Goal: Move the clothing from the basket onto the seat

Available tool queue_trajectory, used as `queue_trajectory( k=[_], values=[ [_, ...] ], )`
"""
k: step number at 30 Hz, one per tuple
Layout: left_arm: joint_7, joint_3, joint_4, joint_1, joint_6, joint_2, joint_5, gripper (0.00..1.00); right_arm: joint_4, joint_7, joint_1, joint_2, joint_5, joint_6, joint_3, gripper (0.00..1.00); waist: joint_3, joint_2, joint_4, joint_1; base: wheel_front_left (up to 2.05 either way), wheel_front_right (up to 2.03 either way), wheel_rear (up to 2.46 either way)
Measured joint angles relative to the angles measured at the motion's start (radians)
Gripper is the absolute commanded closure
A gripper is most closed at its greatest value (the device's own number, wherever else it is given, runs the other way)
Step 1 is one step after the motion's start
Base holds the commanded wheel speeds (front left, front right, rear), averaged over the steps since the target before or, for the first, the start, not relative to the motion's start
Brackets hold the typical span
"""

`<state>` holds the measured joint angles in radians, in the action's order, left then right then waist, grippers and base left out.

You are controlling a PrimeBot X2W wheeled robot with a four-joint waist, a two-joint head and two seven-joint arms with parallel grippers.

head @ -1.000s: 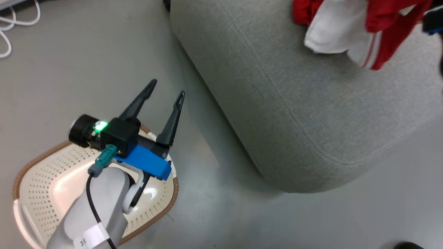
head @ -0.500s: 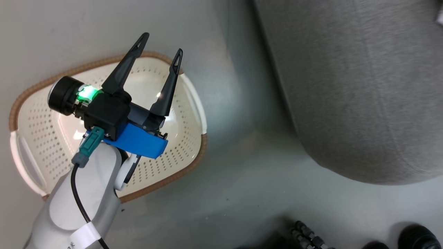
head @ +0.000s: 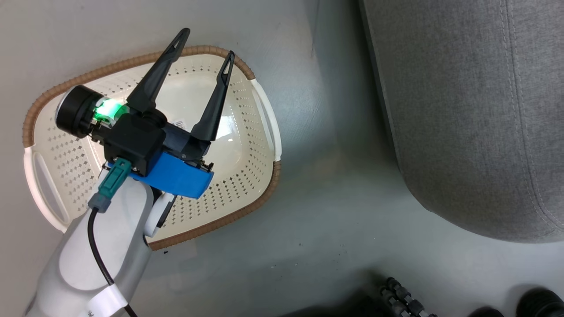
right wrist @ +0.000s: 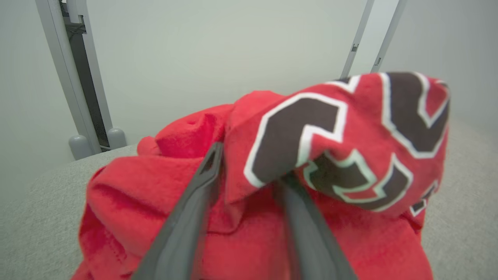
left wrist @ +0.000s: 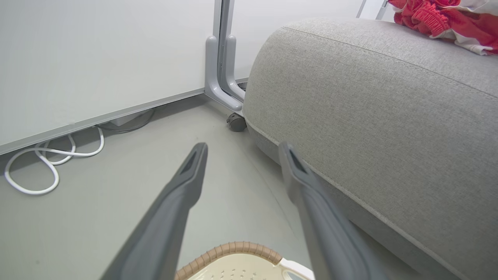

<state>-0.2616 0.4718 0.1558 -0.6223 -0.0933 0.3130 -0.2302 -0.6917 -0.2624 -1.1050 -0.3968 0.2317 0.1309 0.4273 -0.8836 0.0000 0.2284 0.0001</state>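
Observation:
The cream basket [head: 246, 176] stands on the grey floor left of the seat [head: 476, 110], and the part of its inside that I can see holds nothing. Above it hovers my left gripper [head: 205, 44], open and empty; its own camera looks past the left gripper [left wrist: 243, 149] and the basket rim [left wrist: 233, 249] to the seat [left wrist: 369, 116], where red clothing [left wrist: 428, 19] lies on top. The right gripper [right wrist: 249, 167] has its fingers apart in the red clothing [right wrist: 155, 182] on the seat [right wrist: 39, 202]. A numbered fold drapes over the right fingertip.
A white cable [left wrist: 50, 155] loops on the floor by the wall. A grey post foot [left wrist: 220, 77] and a castor [left wrist: 236, 122] stand at the seat's far corner. Dark ribbed parts [head: 396, 295] and a black rounded shape [head: 537, 301] sit at the head view's bottom edge.
The head camera has swung away from the seat top to the basket, so the clothing has left that view. My left gripper stays open.

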Motion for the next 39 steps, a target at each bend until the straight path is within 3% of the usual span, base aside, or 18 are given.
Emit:
queue_trajectory(
  k=[12, 20, 28, 39],
  values=[
    [0.0, 0.006, 0.022, 0.001, 0.0, -0.004, -0.009, 0.0, -0.02, 0.0, 0.002, 0.0, -0.008, 0.0, 0.003, 0.0, 0.034, 0.0, -0.002, 0.0, 0.0, 0.0, 0.0],
    [0.0, 0.013, 0.049, 0.007, -0.005, -0.048, -0.017, 0.0, -0.034, 0.0, 0.06, -0.003, -0.019, 0.0, -0.038, 0.0, 0.097, 0.0, -0.02, -0.0001, 0.0, 0.0, 0.0],
    [-0.001, -0.011, 0.109, 0.084, -0.016, -0.119, -0.033, 0.0, -0.024, 0.003, 0.176, -0.006, -0.008, 0.0, -0.107, 0.0, 0.234, 0.0001, -0.048, -0.0001, 0.0, 0.0, 0.0],
    [-0.001, -0.075, 0.185, 0.262, -0.031, -0.195, -0.055, 0.0, 0.151, 0.025, 0.476, -0.006, 0.021, 0.0, -0.186, 0.0, 0.494, 0.0001, -0.108, -0.0004, 0.0, 0.0, 0.0]
  ],
)
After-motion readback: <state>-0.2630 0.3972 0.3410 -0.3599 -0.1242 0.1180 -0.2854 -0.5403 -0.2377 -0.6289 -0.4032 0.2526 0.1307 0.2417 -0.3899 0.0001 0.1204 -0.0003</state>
